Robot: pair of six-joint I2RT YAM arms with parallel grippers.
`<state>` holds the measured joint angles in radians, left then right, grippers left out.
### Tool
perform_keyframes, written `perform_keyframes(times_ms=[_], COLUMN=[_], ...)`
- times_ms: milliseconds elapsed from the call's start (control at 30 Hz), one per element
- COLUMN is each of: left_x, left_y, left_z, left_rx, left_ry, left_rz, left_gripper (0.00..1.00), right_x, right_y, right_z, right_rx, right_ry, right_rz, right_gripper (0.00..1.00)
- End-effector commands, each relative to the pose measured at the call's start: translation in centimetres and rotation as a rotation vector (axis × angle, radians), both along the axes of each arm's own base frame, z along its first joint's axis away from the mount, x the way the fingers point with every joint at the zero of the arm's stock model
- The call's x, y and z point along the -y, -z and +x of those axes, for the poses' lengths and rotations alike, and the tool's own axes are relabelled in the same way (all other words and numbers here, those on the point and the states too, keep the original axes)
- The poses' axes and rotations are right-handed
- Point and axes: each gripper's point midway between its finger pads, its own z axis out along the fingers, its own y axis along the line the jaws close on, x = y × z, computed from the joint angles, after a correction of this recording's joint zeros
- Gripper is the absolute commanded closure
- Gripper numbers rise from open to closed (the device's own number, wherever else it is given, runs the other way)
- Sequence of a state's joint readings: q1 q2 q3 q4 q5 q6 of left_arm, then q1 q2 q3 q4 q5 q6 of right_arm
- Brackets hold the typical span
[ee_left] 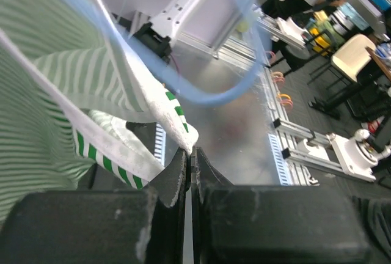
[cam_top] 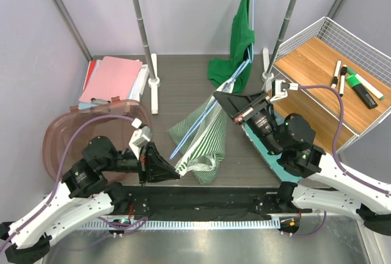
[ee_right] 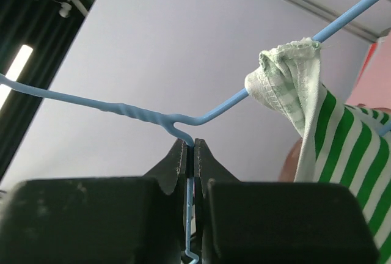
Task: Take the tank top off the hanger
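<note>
Top external view: I record the striped tank top [cam_top: 204,145] at frame centre, draped from the blue hanger [cam_top: 195,126], its lower folds reaching the dark worktop [cam_top: 183,80]. The hanger runs on a slant from lower left to upper right. The left pincer [cam_top: 177,172], left of lower centre, is closed on a white-and-green edge of the tank top. Left wrist view confirms it: the jaws are pressed together with a fold of fabric pinched at their tips, and the hanger's wire curves blurred above. The right pincer [cam_top: 219,97], just right of centre, is clamped on the hanger. Right wrist view shows the wire caught between the closed jaws just below the twisted neck, with a strap of the tank top bunched on the hanger's arm at upper right.

Also noted: a plain green garment [cam_top: 242,38] hanging from the rack [cam_top: 142,25] at upper centre, pink folders [cam_top: 113,77] at left, and a wire basket [cam_top: 317,29] holding markers [cam_top: 357,87] at upper right
</note>
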<state>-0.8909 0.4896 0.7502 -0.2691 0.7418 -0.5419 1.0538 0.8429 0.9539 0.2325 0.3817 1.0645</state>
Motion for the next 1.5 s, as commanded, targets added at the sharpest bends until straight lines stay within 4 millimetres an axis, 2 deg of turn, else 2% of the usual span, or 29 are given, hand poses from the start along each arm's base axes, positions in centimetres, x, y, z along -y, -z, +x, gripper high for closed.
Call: perform_keyframes(times_ms=[0, 67, 133, 200, 333, 367, 500, 633, 667, 700, 733, 767, 800, 900, 933, 967, 1000, 1033, 1133, 1167, 1233, 1267, 1300, 1333, 1367, 1467], left_x=[-0.2, -0.4, -0.5, -0.1, 1.6, 2.1, 3.0, 3.3, 3.0, 3.1, 3.0, 2.3, 2.5, 2.4, 2.5, 2.4, 1.9, 2.4, 4.1, 4.4, 4.6, 4.3, 3.3, 2.8, 1.7, 0.7], left_y=[0.7, 1.1, 1.3, 1.6, 1.2, 1.7, 0.7, -0.1, -1.6, -0.3, -0.3, -1.1, -0.1, -1.7, -1.3, -1.9, -1.6, -0.9, -0.6, 0.6, 1.5, 2.7, 4.6, 5.5, 7.5, 10.8], left_z=[1.9, 4.0, 6.0, 7.2, 9.5, 10.7, 14.6, 18.4, 19.4, 20.4, 21.1, 22.3, 23.1, 25.4, 26.4, 27.1, 27.9, 28.4, 27.3, 27.0, 26.7, 26.5, 26.3, 26.3, 26.5, 27.0], left_rx=[-0.003, -0.009, -0.029, -0.060, -0.078, -0.090, -0.106, -0.086, -0.086, -0.103, -0.109, -0.131, -0.158, -0.176, -0.184, -0.172, -0.186, -0.204, -0.237, -0.257, -0.285, -0.299, -0.321, -0.328, -0.340, -0.359], left_ry=[-0.132, -0.255, -0.370, -0.422, -0.469, -0.510, -0.661, -0.811, -0.849, -0.879, -0.898, -0.944, -0.943, -0.956, -0.971, -0.989, -1.014, -0.992, -0.880, -0.856, -0.843, -0.858, -0.902, -0.923, -0.982, -1.040], left_rz=[0.015, 0.024, 0.022, 0.025, 0.004, 0.027, 0.032, 0.094, 0.083, 0.141, 0.154, 0.140, 0.171, 0.107, 0.118, 0.111, 0.129, 0.156, 0.144, 0.155, 0.162, 0.186, 0.236, 0.255, 0.301, 0.392], left_gripper=[1.00, 1.00, 1.00, 1.00, 1.00, 1.00, 1.00, 1.00, 1.00, 1.00, 1.00, 1.00, 1.00, 1.00, 1.00, 1.00, 1.00, 1.00, 1.00, 1.00, 1.00, 1.00, 1.00, 1.00, 1.00, 1.00], right_x=[2.5, 2.9, 2.8, 2.4, 1.3, 1.0, -0.6, -1.3, -1.2, -1.2, -0.7, -0.6, -0.3, 0.6, 0.9, 1.0, 1.2, 1.2, 1.8, 2.0, 1.7, 1.8, 1.0, 0.7, 0.1, 0.0], right_y=[-3.1, -3.5, -3.0, -2.3, -1.8, -1.9, -1.3, -1.3, -1.5, -1.6, -1.9, -1.8, -2.0, -2.1, -2.1, -1.9, -2.1, -2.0, -2.9, -3.1, -3.3, -4.1, -3.8, -3.7, -3.1, -1.8], right_z=[-1.2, -2.3, -2.9, -3.5, -4.2, -4.7, -5.1, -6.2, -6.5, -6.9, -7.2, -7.4, -7.6, -8.0, -8.1, -8.2, -8.3, -8.5, -9.2, -9.2, -10.2, -11.1, -11.4, -11.7, -12.3, -12.7], right_rx=[-0.011, -0.032, -0.071, -0.103, -0.166, -0.183, -0.244, -0.269, -0.269, -0.268, -0.265, -0.266, -0.269, -0.277, -0.282, -0.289, -0.283, -0.280, -0.223, -0.200, -0.127, -0.081, -0.035, -0.016, 0.039, 0.102], right_ry=[-0.028, -0.088, -0.141, -0.193, -0.285, -0.324, -0.405, -0.492, -0.506, -0.523, -0.528, -0.534, -0.540, -0.541, -0.542, -0.548, -0.553, -0.555, -0.543, -0.534, -0.557, -0.585, -0.591, -0.598, -0.622, -0.621], right_rz=[0.218, 0.272, 0.312, 0.324, 0.352, 0.361, 0.366, 0.370, 0.373, 0.369, 0.372, 0.375, 0.385, 0.398, 0.406, 0.411, 0.419, 0.409, 0.359, 0.348, 0.279, 0.253, 0.168, 0.122, 0.053, -0.042], right_gripper=[0.99, 0.99, 0.99, 0.99, 0.99, 0.99, 0.99, 0.99, 0.99, 0.99, 0.99, 0.99, 0.99, 0.99, 0.99, 0.99, 0.99, 0.99, 0.99, 0.99, 0.99, 0.99, 0.99, 0.99, 0.99, 0.99])
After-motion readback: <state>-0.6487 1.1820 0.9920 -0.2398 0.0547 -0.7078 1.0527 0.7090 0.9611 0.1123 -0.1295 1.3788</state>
